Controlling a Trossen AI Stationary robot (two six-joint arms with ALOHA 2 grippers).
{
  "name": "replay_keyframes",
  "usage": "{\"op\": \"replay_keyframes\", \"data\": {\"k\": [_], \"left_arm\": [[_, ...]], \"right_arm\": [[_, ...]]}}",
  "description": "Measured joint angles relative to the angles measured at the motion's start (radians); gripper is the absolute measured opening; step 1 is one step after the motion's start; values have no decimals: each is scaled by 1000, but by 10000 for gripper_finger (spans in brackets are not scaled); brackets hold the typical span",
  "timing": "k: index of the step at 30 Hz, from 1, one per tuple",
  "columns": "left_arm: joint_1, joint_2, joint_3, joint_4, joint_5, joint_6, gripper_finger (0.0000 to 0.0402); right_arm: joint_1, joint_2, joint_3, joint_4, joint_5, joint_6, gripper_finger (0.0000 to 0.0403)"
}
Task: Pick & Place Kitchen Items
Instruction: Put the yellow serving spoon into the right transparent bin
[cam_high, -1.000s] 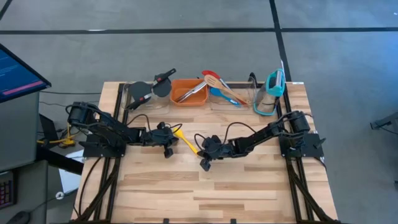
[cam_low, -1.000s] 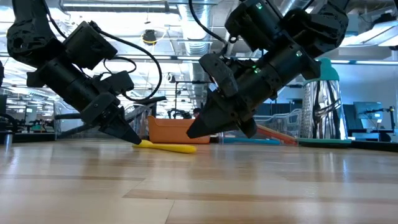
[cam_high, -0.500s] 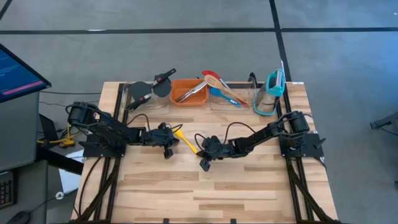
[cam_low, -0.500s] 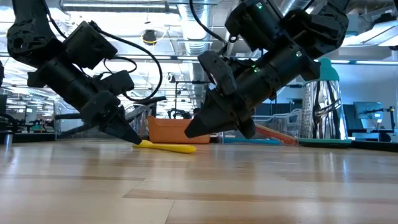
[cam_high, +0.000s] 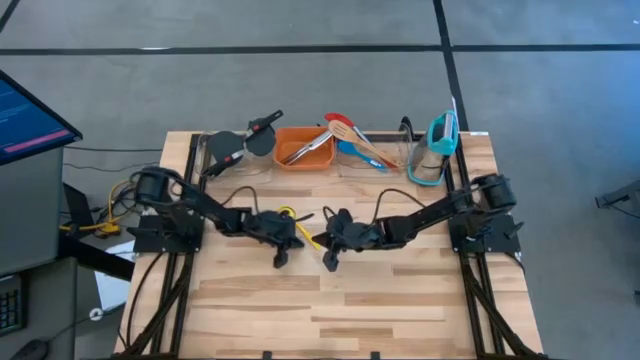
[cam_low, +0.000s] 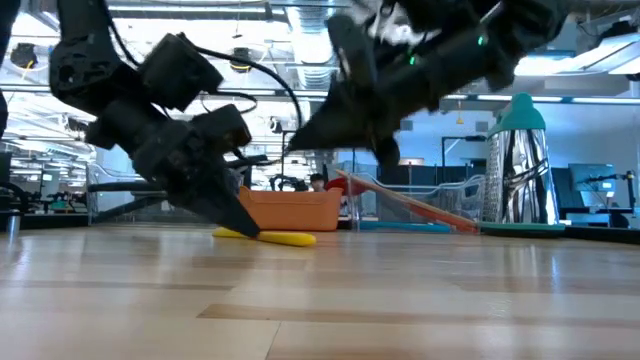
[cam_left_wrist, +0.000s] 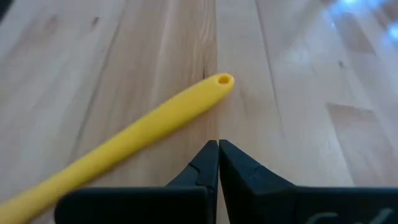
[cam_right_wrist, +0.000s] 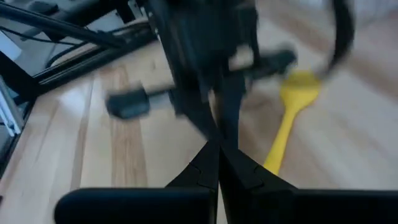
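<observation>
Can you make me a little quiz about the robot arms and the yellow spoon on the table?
1. True or false: the left gripper holds the yellow plastic spoon.
2. What colour is the rectangular bin at the table's far edge?
3. The right gripper is: A) open, B) shut and empty, C) shut on metal tongs.

Key:
1. False: its fingers are shut beside the handle, which lies on the wooden table.
2. Orange.
3. B.

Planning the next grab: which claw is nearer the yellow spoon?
Left. The left claw is beside the yellow spoon at table level; the right claw hangs raised above.
</observation>
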Motion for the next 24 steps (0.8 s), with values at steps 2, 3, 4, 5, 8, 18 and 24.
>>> {"op": "replay_keyframes", "data": {"k": [2,3,4,5,8,18,24], "left_arm": [[-3,51,39,5,8,1,3],[-3,74,62,10,16,1,3],[-3,97,84,17,17,2,3],[-3,116,101,19,17,2,3],[-3,156,153,19,-7,20,3],[39,222,267,-3,-135,131,3],[87,233,268,12,-101,133,3]], "right_arm": [[11,-44,0,-10,34,-39,0],[16,-67,0,-22,57,-56,0],[22,-92,0,-46,80,-72,0],[29,-115,0,-66,102,-83,0],[51,-170,0,-122,180,-111,0],[105,-201,-1,-187,271,-122,0],[104,-191,-1,-196,272,-112,0]]}}
